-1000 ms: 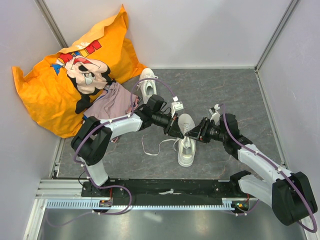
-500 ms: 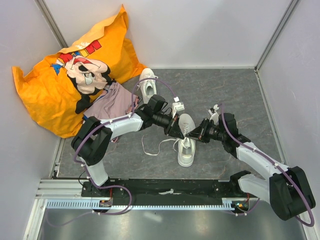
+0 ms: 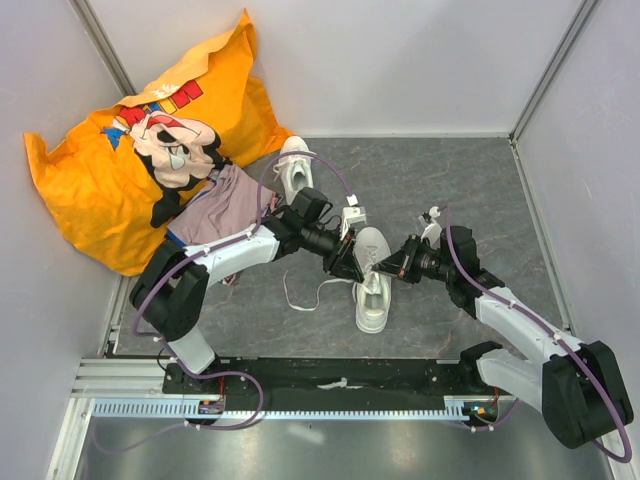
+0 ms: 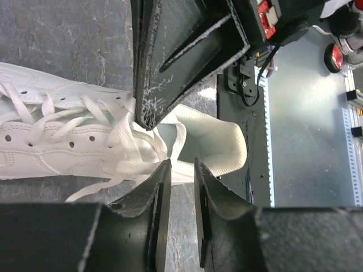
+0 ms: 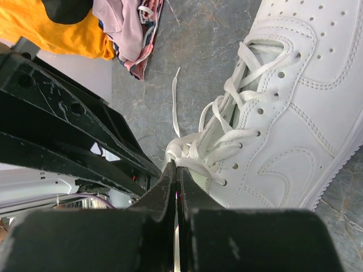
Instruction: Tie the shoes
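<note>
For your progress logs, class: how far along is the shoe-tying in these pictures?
Done: nothing yet; the near sneaker has its laces loose, with no bow. In hand: the right gripper pinches one of the laces, with the left gripper close by. Left: that knot, then the far sneaker.

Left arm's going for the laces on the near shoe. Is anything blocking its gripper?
Nothing visible blocks it. The left gripper is open right at the laces of the near shoe. The right gripper, shut on those laces, crowds close beside it, so room is tight.
</note>
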